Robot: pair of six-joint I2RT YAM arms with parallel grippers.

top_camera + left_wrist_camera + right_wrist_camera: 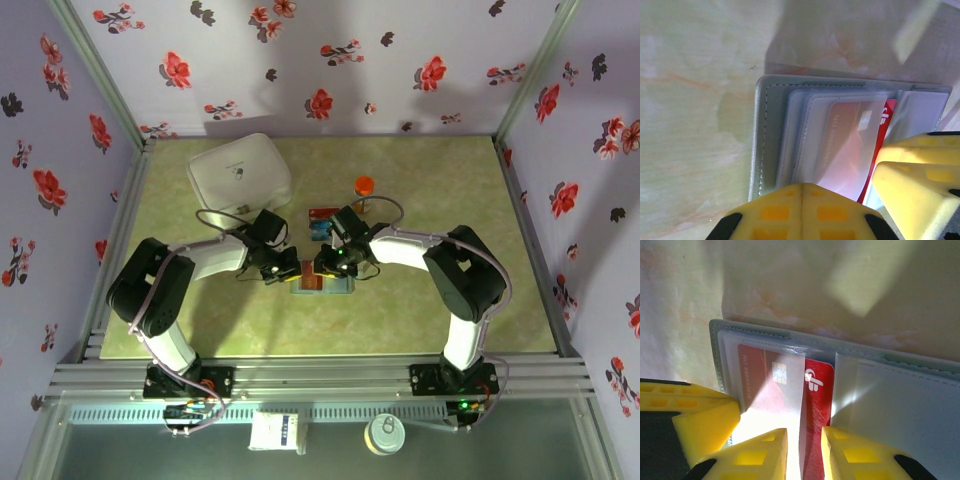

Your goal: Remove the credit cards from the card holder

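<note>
Left gripper [802,192], clenched, pinned the wallet [762,135]; right gripper [804,436], fingers parted, straddled the red card [817,390]; next, pinch and pull.

Soft matt grey-blue card holder [767,140] showing stitched edges, glossy clear plastic sleeves [890,405] catching glare, smooth shiny red plastic card [817,390] showing through, matt marbled green table [695,100] lying underneath.

Red card [817,405] bears a white logo; its embossed number is unreadable.
</note>
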